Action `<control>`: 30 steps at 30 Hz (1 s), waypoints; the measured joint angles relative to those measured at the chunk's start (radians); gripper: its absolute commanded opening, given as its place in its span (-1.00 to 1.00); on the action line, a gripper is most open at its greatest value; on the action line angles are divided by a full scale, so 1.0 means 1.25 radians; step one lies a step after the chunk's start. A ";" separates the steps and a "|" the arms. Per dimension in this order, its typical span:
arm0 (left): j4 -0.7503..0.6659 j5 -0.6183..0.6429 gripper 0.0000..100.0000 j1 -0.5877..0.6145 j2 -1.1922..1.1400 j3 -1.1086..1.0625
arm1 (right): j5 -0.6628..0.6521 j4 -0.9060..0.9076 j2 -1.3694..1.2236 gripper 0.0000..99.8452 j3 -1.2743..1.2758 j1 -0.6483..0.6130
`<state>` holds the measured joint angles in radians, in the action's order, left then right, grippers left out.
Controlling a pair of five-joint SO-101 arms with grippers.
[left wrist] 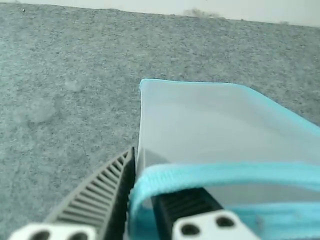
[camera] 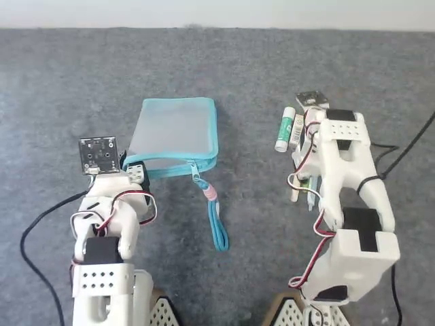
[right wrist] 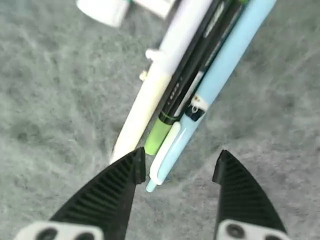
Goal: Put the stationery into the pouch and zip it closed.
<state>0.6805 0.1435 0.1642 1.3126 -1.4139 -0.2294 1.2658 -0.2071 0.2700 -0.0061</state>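
Grey felt covers the table [camera: 68,81]; pale wall is seen past the far edge. Pouch [camera: 173,136] [left wrist: 210,125] is laid flat mid-table, a bit twd the left edge, zip side facing the near edge. Strap [camera: 217,224] is trailed from the zip end twd the near edge. L gripper [camera: 136,170] [left wrist: 145,185] is clamped on the pouch's teal zip lip at its near left corner, lip pinched betw. both fingers. R gripper [right wrist: 182,162] is held low over the table's right half, jaws part open, nothing gripped. Three pens lie under it, side by side and touching: cream pen [right wrist: 150,95], black-green pen [right wrist: 190,80], blue pen [right wrist: 220,65]; blue pen's tip sits betw. the jaws. White tube [camera: 284,129] [right wrist: 102,7] is seen just beyond the pens, twd the far edge.
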 measured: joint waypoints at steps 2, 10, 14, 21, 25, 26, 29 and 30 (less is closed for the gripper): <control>0.000 0.000 -0.98 0.000 0.000 0.000 | 0.009 -0.037 0.000 -0.55 0.039 0.000; 0.000 0.000 -0.98 0.000 0.000 0.000 | 0.042 -0.093 0.000 -0.55 0.101 0.000; 0.000 0.000 -0.98 0.000 0.000 0.000 | 0.042 -0.098 0.001 -0.55 0.106 0.007; 0.000 0.000 -0.98 0.000 0.000 0.000 | 0.042 -0.102 0.001 -0.72 0.106 0.056; 0.000 0.000 -0.98 0.000 0.000 0.000 | 0.017 -0.102 0.002 -0.72 0.106 0.069; 0.000 0.000 -0.98 0.000 0.000 0.000 | 0.014 -0.102 0.002 -0.73 0.106 0.069; 0.000 0.000 -0.98 0.000 0.000 0.000 | 0.009 -0.102 0.002 -0.75 0.106 0.069; 0.000 0.000 -0.98 0.000 0.000 0.000 | 0.009 -0.102 0.002 -0.75 0.106 0.069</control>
<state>0.6805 0.1435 0.1642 1.3126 -1.4139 -0.2186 1.1385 -0.2041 0.4020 0.0798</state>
